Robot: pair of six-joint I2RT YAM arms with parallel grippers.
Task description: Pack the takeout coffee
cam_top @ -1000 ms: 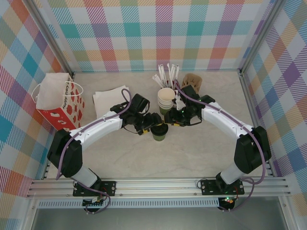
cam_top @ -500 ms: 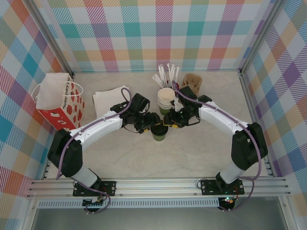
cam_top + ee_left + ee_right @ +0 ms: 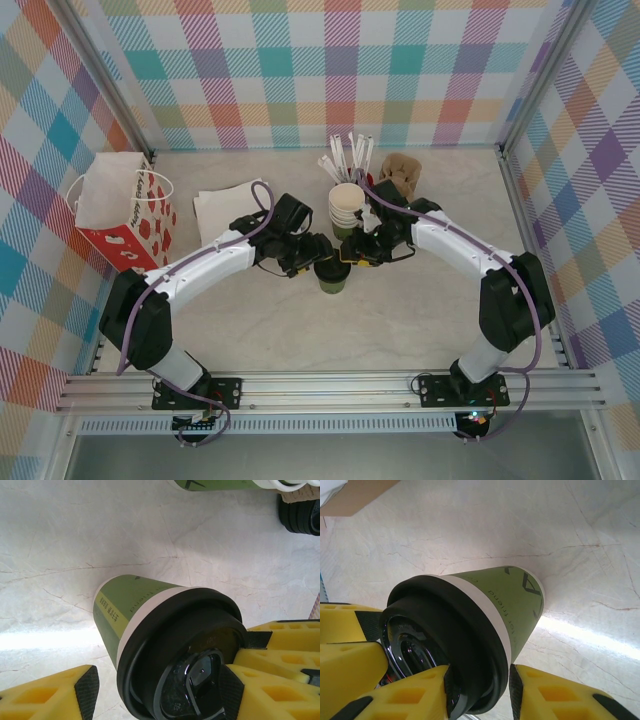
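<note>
The takeout coffee (image 3: 333,279) stands center frame on the table (image 3: 400,320). The left claw (image 3: 157,692) gapes around its black lid (image 3: 175,640), the right claw (image 3: 482,692) pinches the rim. Lopsided squeeze could tip it, imo.

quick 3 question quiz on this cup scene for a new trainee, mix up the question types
1. True or false: the green cup lies on its side.
2. What is on top of the cup? A) a black lid B) a spoon C) nothing, it is uncovered
3. Name the red and white thing standing left of the napkins.

Key: 1 false, it stands upright; 2 A; 3 paper bag
</note>
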